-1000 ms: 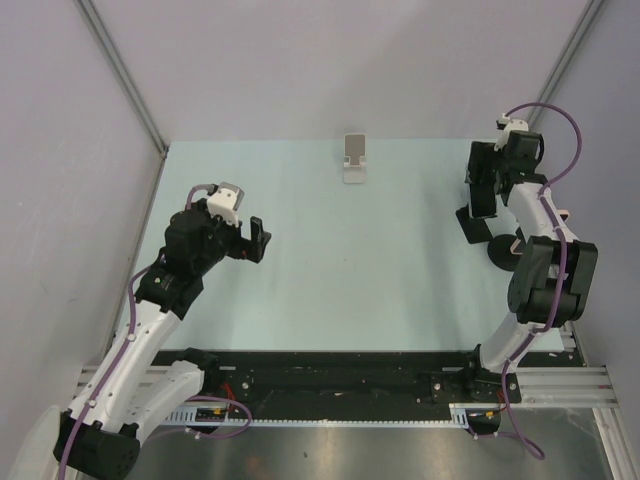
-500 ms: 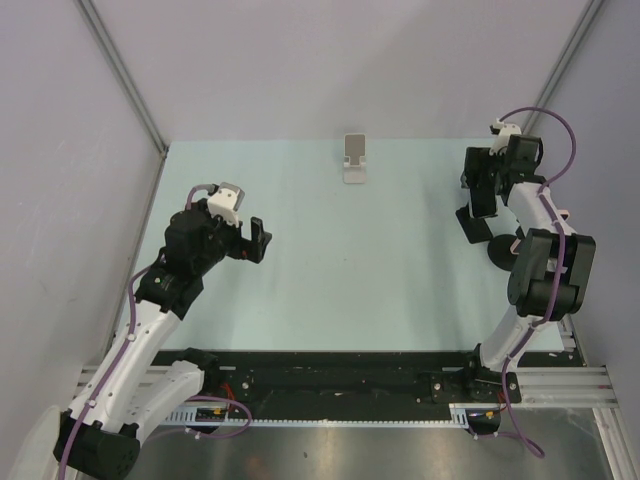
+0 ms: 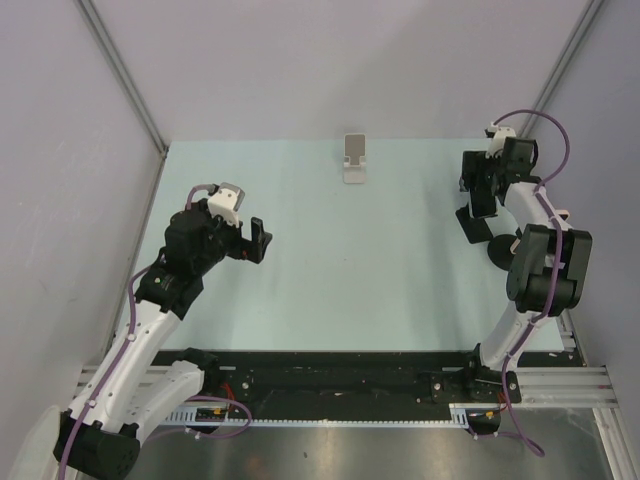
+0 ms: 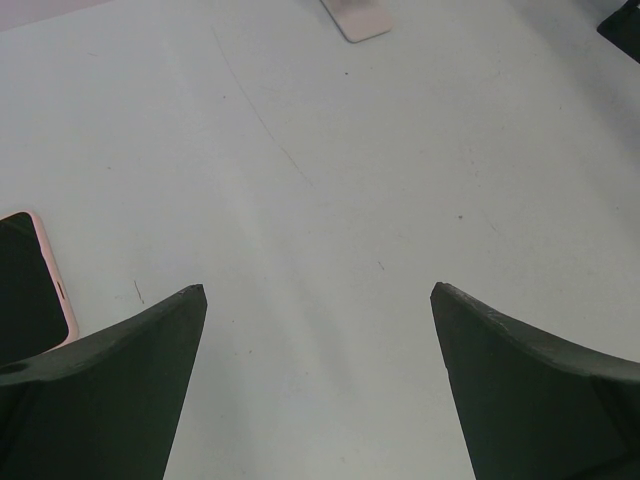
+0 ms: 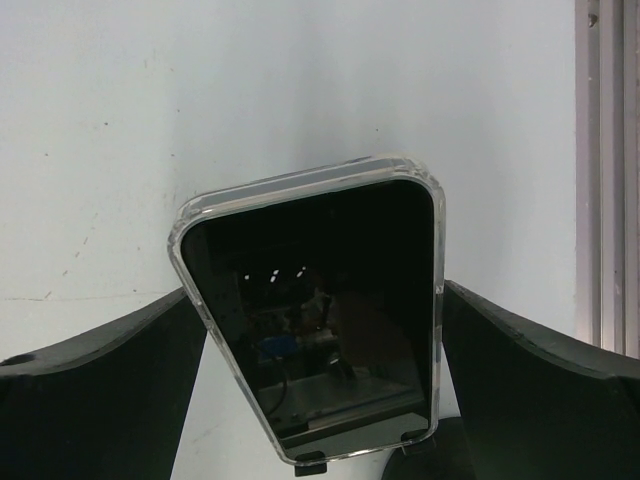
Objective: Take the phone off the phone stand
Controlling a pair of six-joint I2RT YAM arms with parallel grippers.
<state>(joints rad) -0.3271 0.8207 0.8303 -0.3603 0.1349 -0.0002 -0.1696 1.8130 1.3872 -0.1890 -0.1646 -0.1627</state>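
A black-screened phone in a clear case (image 5: 315,320) leans upright on a black phone stand (image 3: 503,250), whose lip clips (image 5: 310,466) show under the phone's lower edge. My right gripper (image 5: 318,290) is open, with one finger on each side of the phone, close to its edges. In the top view the right gripper (image 3: 478,192) sits at the table's right side and hides most of the phone. My left gripper (image 4: 318,290) is open and empty above bare table, also seen in the top view (image 3: 258,240).
A white, empty stand (image 3: 354,160) sits at the back middle, also in the left wrist view (image 4: 357,15). A second phone in a pink case (image 4: 30,295) lies flat beside my left finger. A metal rail (image 5: 605,170) runs along the table's right edge.
My right wrist has shifted slightly to the left above the black stand. The left arm has not moved.
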